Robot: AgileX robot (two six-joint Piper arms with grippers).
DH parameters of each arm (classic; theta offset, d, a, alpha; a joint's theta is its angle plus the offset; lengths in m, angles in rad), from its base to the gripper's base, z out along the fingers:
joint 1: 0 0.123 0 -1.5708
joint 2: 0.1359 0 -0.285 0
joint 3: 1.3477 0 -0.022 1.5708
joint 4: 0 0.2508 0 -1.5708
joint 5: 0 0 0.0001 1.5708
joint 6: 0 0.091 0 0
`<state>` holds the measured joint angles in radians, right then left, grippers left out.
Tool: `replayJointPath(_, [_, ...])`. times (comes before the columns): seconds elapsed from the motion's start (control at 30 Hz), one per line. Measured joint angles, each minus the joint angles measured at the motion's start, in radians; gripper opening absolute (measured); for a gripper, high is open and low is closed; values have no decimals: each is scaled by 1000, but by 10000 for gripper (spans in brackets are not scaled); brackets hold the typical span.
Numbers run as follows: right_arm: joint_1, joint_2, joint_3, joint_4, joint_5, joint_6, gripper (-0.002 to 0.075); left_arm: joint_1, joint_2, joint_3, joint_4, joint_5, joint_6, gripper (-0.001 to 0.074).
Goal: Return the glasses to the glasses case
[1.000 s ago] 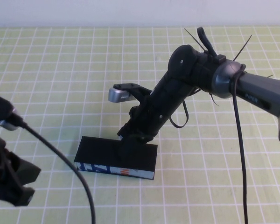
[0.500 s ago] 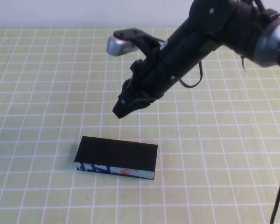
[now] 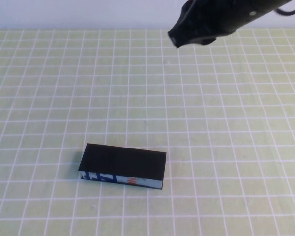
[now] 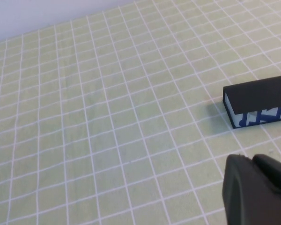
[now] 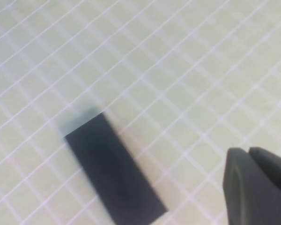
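The glasses case (image 3: 123, 166) lies on the green checked mat with its black lid closed and its pale blue side with dark blue and orange marks facing the front. It also shows in the left wrist view (image 4: 260, 101) and the right wrist view (image 5: 114, 178). The glasses are hidden. My right gripper (image 3: 177, 39) hangs high above the far right of the mat, well away from the case, shut and empty (image 5: 247, 151). My left gripper (image 4: 250, 158) is out of the high view; its wrist view shows it shut and empty, above the mat beside the case's end.
The green checked mat (image 3: 64, 98) covers the table. A pale wall (image 3: 78, 12) runs along the far edge. Nothing else stands on the mat.
My right gripper has lifted off the case and swung up and back to the far right. The left arm has left the high view. The case has not moved.
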<state>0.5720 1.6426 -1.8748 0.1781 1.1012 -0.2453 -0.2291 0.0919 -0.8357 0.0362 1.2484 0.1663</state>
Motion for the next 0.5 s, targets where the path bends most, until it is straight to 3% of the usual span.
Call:
replayJointPath(0.3, [0,-247,94,-232,-103,113,-16,0,-8,0,2,-11,-14,-3])
replayJointPath(0.5, [0,-523,406,-308,-332,153,-16,0,-8,16,2,-88,-52,-3])
